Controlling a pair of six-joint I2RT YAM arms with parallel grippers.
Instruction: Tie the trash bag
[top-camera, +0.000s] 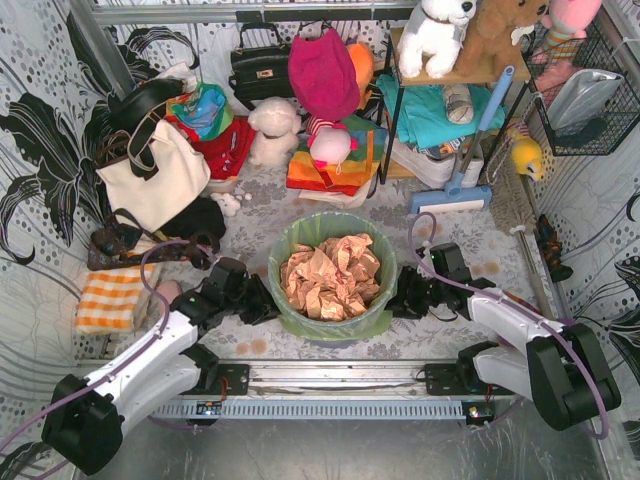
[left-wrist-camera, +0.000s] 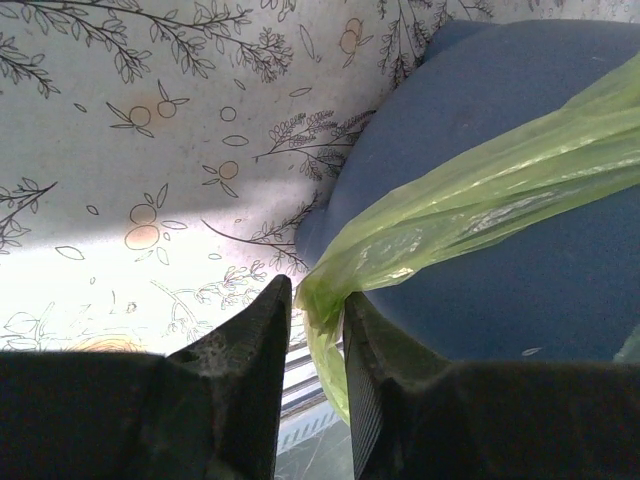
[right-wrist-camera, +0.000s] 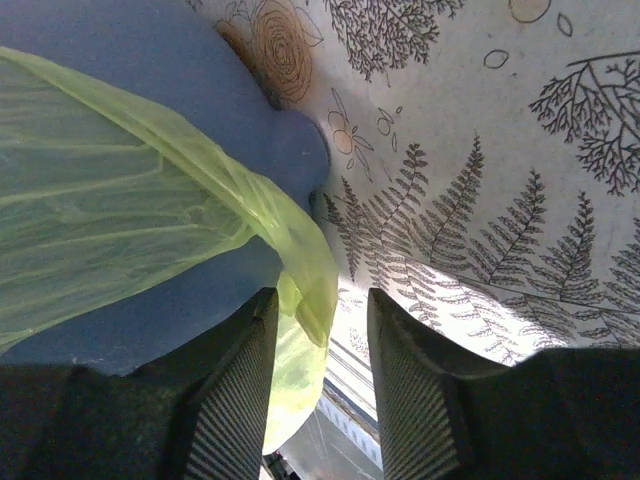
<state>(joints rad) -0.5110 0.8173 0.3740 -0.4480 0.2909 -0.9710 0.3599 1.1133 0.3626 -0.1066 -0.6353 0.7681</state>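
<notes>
Overhead, a light-green plastic trash bag (top-camera: 322, 228) holding crumpled paper sits on the surface (top-camera: 250, 225) between left gripper (top-camera: 262, 300) and right gripper (top-camera: 402, 300). Left wrist: jaws narrowly apart around bag film against a round blue-grey plastic bin (left-wrist-camera: 480, 200). Right wrist: jaws wider open, film between.

The overhead view is evenly bright and sharp, while both wrist views show blown-out glare on the patterned surface (left-wrist-camera: 90, 290).
</notes>
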